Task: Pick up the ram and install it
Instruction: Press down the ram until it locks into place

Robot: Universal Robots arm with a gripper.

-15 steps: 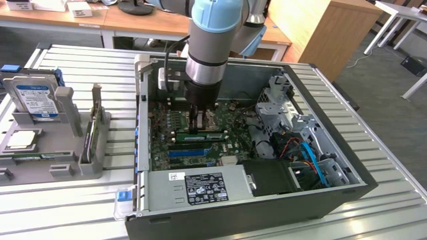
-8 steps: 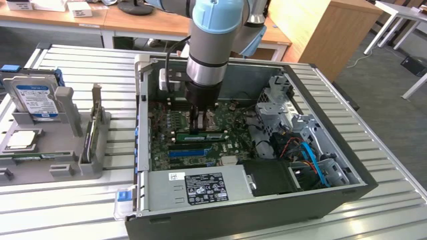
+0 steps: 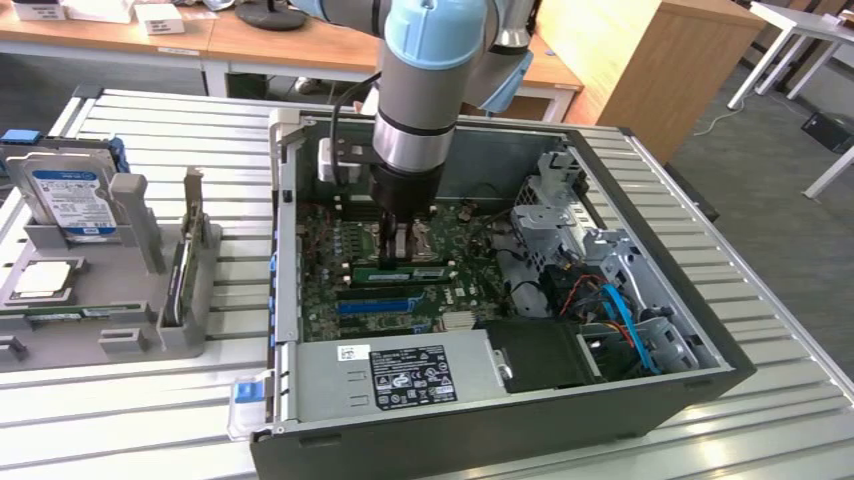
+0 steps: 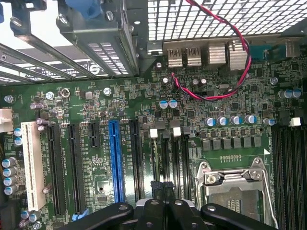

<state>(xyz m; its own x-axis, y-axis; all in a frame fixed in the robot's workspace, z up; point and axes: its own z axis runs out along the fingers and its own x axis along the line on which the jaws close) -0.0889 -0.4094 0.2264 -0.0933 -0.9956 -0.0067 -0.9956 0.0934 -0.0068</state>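
The ram (image 3: 408, 272), a thin green stick with a white label, stands on edge in a memory slot on the motherboard (image 3: 327, 290), between the blue slot connector (image 3: 380, 304) and the processor socket (image 3: 424, 236). My gripper (image 3: 396, 252) reaches straight down into the open computer case (image 3: 534, 425). It is shut, with its fingertips at the ram's upper edge. I cannot tell whether they touch it. In the wrist view the shut gripper (image 4: 160, 186) hangs over the black memory slots (image 4: 178, 153), beside the blue slot connector (image 4: 115, 160).
A grey power supply (image 3: 400, 375) fills the case's near corner. A metal drive cage (image 3: 574, 215) and blue cables (image 3: 621, 310) crowd the exterior view's right. Outside the case on that view's left, a grey fixture (image 3: 134, 335) holds a hard drive (image 3: 67, 195). A red and black wire (image 4: 240, 57) crosses the board.
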